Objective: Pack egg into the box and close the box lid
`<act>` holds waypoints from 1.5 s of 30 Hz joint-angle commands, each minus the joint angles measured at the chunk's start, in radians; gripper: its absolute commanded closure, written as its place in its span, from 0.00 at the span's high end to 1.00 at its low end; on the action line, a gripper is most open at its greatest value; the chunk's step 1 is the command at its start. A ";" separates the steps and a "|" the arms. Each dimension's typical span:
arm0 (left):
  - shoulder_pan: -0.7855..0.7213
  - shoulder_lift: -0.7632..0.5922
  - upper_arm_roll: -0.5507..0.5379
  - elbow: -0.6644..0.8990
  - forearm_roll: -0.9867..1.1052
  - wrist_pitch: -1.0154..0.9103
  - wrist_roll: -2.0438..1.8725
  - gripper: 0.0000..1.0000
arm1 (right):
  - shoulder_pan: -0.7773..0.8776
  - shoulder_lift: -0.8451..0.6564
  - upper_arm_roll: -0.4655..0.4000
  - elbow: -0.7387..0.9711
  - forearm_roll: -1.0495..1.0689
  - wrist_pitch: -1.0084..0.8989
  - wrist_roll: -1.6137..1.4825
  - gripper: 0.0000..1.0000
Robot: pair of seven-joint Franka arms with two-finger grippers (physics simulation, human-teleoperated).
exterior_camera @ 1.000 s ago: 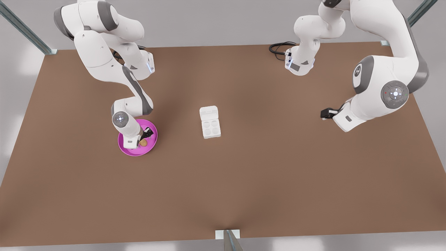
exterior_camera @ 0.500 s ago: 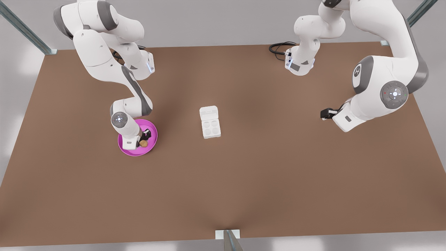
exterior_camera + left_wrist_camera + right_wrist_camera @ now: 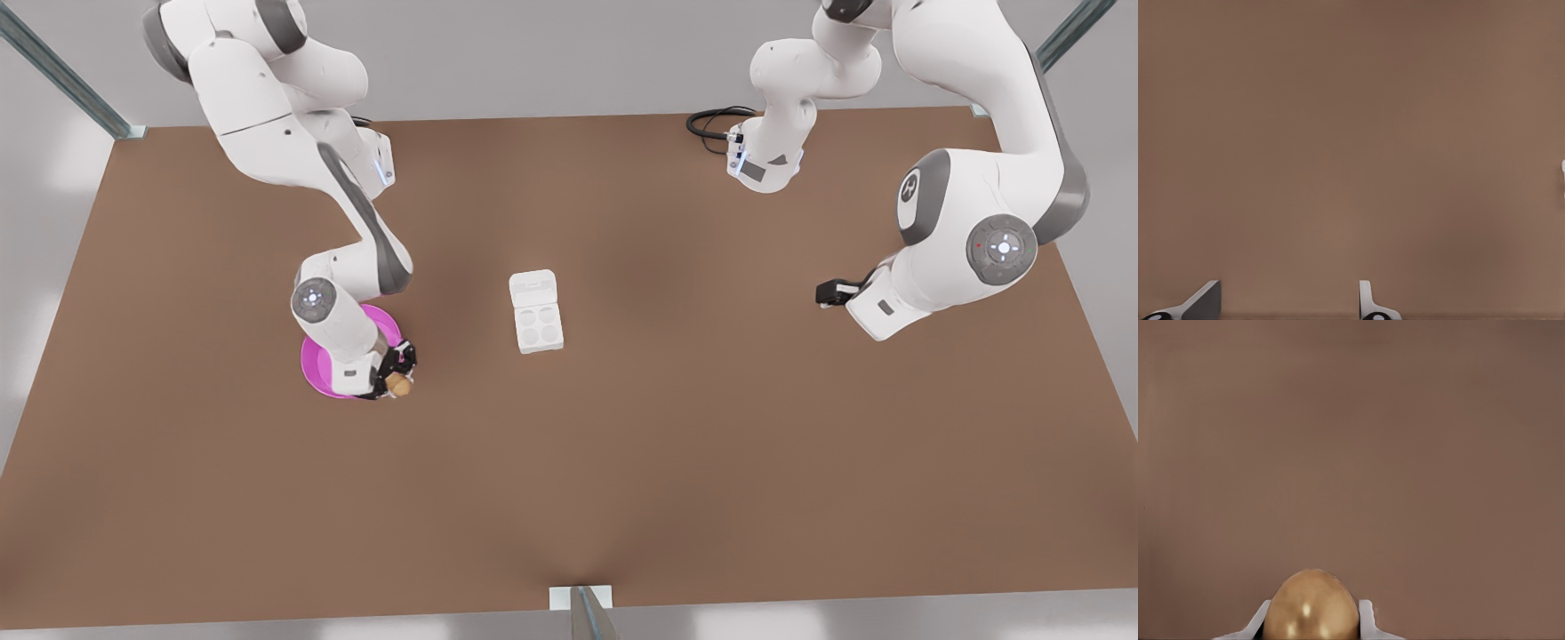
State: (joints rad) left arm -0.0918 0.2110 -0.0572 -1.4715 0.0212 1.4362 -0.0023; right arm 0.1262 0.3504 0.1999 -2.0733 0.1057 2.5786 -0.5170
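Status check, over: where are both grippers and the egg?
Right gripper shut on egg, at pink dish's edge. Left gripper open, waiting over bare table. Box open, cups empty; path clear.

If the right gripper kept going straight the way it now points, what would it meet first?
Probably the bare brown table: the right gripper, shut on the egg, faces nothing else ahead. Depth is unclear.

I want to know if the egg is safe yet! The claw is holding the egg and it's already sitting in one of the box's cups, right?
Not quite. The right claw does hold the egg, but the egg is not in the box yet. The front view shows it held by the pink dish, and all four cups are empty. The left claw waits apart.
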 commanded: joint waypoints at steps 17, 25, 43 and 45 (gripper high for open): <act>-0.009 0.022 -0.016 -0.009 -0.084 -0.046 -0.045 1.00 | 0.207 0.196 0.098 0.228 0.341 -0.268 0.107 0.46; -0.082 -0.007 -0.013 -0.148 -0.087 0.125 -0.096 1.00 | 0.217 0.209 0.113 0.225 0.354 -0.341 0.106 0.46; -0.103 0.007 -0.009 -0.156 -0.064 0.093 -0.093 1.00 | 0.244 0.232 0.111 0.222 0.341 -0.364 0.112 0.71; -0.103 0.007 -0.009 -0.159 -0.064 0.093 -0.093 1.00 | 0.240 0.232 0.111 0.222 0.341 -0.365 0.127 1.00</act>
State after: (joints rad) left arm -0.1949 0.2188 -0.0660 -1.6303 -0.0438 1.5307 -0.0758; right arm 0.3671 0.5839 0.3111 -1.8519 0.4481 2.2178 -0.4368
